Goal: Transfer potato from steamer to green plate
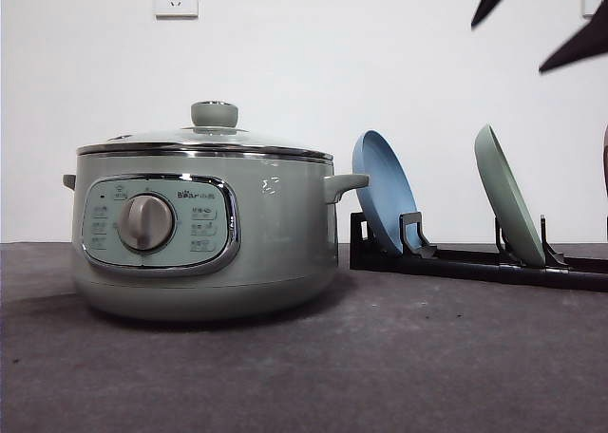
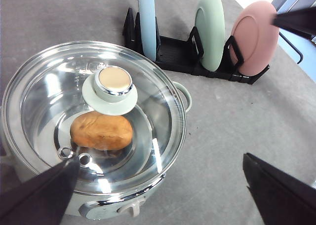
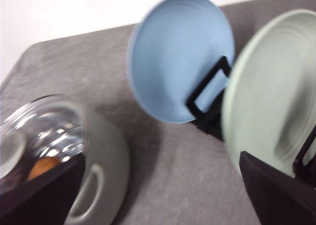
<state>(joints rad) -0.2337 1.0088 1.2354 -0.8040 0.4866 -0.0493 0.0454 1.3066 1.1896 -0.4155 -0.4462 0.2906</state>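
Observation:
The sage-green steamer (image 1: 204, 234) stands at the table's left with its glass lid (image 2: 148, 101) on. Through the lid I see the orange-brown potato (image 2: 101, 131) lying inside, also glimpsed as the potato (image 3: 42, 168) in the right wrist view. The green plate (image 1: 508, 196) stands upright in a black rack (image 1: 475, 262) on the right. My left gripper (image 2: 159, 158) hovers open above the steamer, holding nothing. My right gripper (image 1: 506, 47) hangs open high over the rack, near the green plate (image 3: 271, 101).
A blue plate (image 1: 385, 191) stands in the rack beside the steamer's handle (image 1: 344, 183). A pink plate (image 2: 254, 35) occupies the slot past the green plate (image 2: 210, 30). The lid's green knob (image 2: 113, 87) sits above the potato. Grey table stretches in front.

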